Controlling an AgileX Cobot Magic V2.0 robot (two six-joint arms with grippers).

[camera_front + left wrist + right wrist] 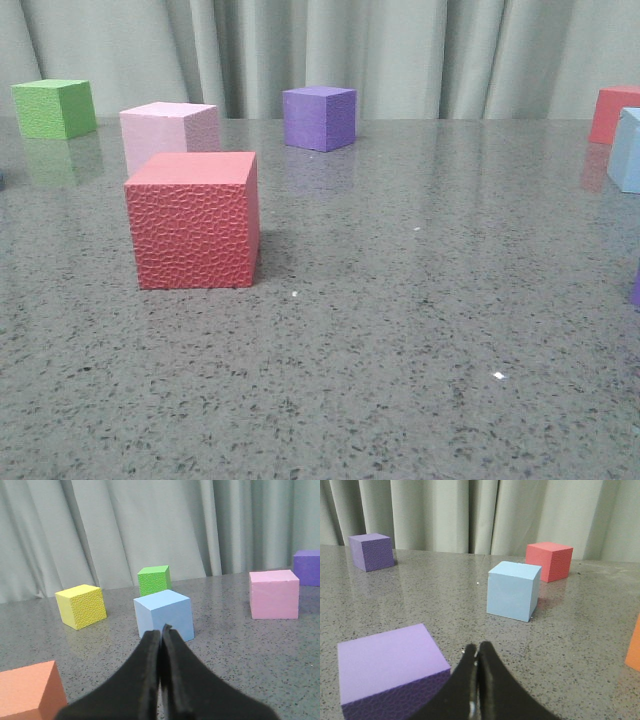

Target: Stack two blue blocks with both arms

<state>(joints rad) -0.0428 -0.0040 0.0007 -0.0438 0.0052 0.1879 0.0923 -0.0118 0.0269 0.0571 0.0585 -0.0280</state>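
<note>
Blue blocks sit apart on table: one (164, 614) dead ahead of left gripper (161, 630), other (513, 590) ahead, slightly offset, of right gripper (476, 652); both grippers clenched, empty, cubes w/ no long axis.

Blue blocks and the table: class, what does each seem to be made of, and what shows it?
Blue blocks: probably foam, matte; smooth, even faces without shine and slightly soft edges. Table: looks like polished speckled stone or a stone-look laminate; grey with dark flecks, and it faintly mirrors the cubes.
</note>
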